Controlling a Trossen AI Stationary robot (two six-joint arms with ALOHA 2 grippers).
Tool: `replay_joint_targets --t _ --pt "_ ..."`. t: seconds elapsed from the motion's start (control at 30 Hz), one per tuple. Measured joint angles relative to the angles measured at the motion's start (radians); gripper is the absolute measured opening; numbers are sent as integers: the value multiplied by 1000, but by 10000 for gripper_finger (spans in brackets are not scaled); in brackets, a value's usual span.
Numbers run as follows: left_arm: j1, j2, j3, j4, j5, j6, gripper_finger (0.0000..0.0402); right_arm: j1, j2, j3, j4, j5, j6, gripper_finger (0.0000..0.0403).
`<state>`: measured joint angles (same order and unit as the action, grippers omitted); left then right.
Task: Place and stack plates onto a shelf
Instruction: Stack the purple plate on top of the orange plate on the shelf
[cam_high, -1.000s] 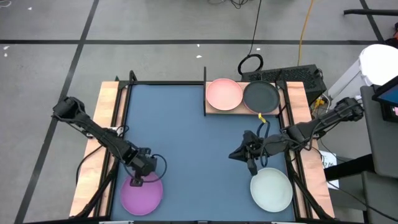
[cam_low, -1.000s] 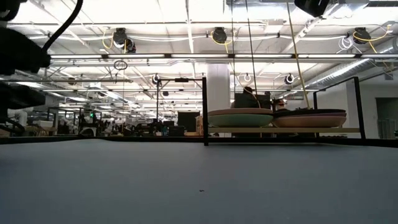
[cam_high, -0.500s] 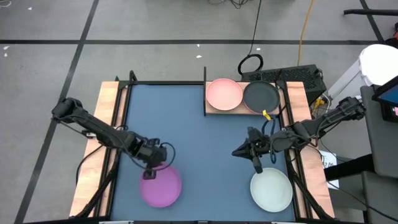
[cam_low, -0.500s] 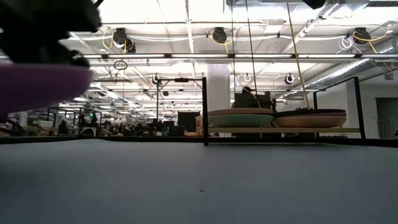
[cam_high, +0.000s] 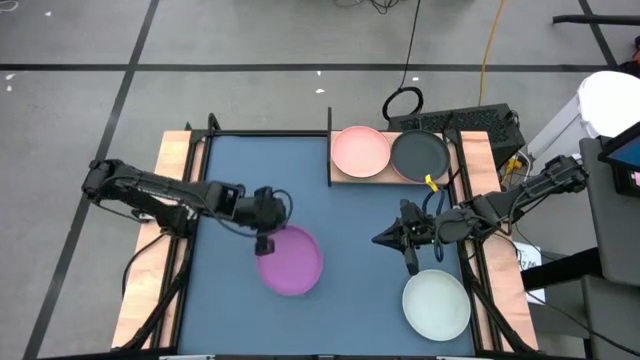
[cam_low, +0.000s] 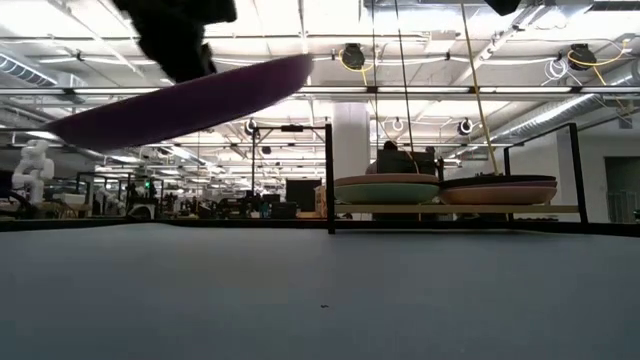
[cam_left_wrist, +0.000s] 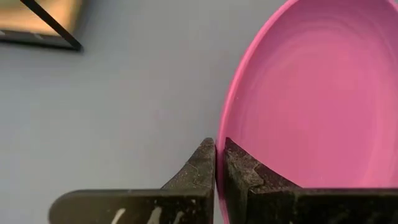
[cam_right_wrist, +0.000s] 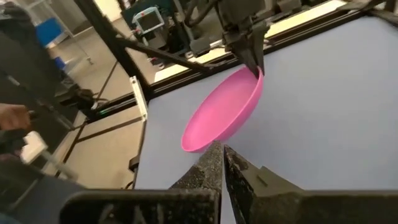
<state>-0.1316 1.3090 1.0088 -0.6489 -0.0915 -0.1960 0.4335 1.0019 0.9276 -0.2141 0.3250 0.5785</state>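
High view, left to right: left gripper clamps the rim of a purple plate, tilted above the blue mat; the shelf carries pink plate and black plate (each atop another); right gripper, pinched empty, hovers beside a mint plate.

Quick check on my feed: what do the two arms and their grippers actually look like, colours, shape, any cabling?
Both arms are dark, slim, jointed links. The left gripper has a thin black cable looped beside its wrist. The right gripper has black cabling along its forearm and a yellow tag near the shelf. Up close, each gripper's fingers are matte black, rough-textured wedges tapering to a point, on a black crossbar with pale marks.
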Motion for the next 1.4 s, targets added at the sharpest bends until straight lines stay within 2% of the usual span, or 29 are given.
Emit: replay_joint_targets --t 0.17,0.43,0.83,1.1,1.4 --pt "88 0 72 -12 -17 90 10 0 0 0 -1 60 3 0" --pt "247 29 211 -3 -50 208 10 0 -4 0 -7 224 -7 0" --pt "447 283 539 -1 12 352 10 0 -49 0 0 228 -76 0" --pt "516 452 773 32 13 321 10 0 -62 0 -1 229 -103 0" --pt "556 607 942 94 16 264 10 -3 -61 0 -13 229 -141 0"
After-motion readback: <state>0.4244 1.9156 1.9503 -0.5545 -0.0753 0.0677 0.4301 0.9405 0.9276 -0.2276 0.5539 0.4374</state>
